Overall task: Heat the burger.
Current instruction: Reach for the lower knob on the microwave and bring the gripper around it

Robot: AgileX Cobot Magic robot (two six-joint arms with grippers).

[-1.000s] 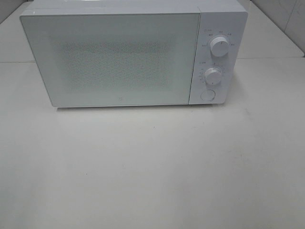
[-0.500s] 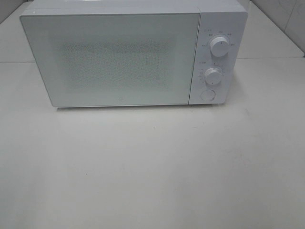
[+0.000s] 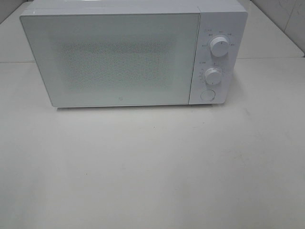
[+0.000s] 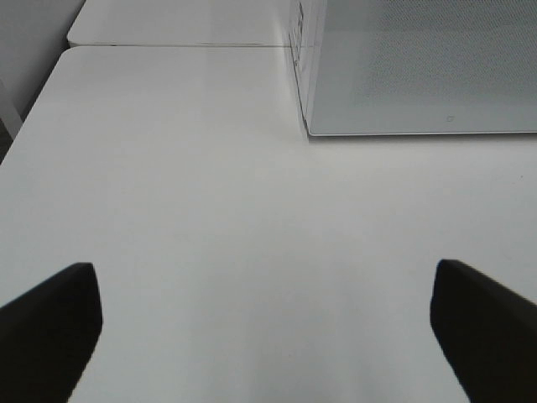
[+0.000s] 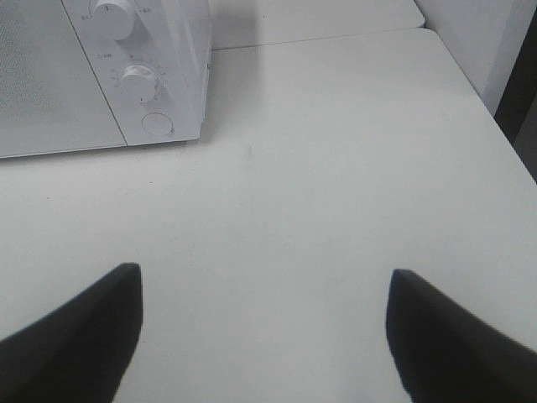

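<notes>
No burger shows in any view. A white microwave (image 3: 133, 52) stands at the back of the white table (image 3: 152, 167), its door shut, with two knobs (image 3: 219, 46) and a round button (image 3: 207, 95) on its right panel. Neither gripper appears in the high view. In the left wrist view my left gripper (image 4: 264, 323) is open over bare tabletop, off the microwave's (image 4: 419, 67) left front corner. The right wrist view has my right gripper (image 5: 264, 327) open over bare table, short of the microwave's control panel (image 5: 138, 80).
The table edge (image 5: 495, 126) runs close on the right, with a wall beyond it. On the left, the table's edge (image 4: 25, 134) drops off beside a grey wall. A seam (image 4: 176, 45) between two tabletops runs behind the microwave's left side.
</notes>
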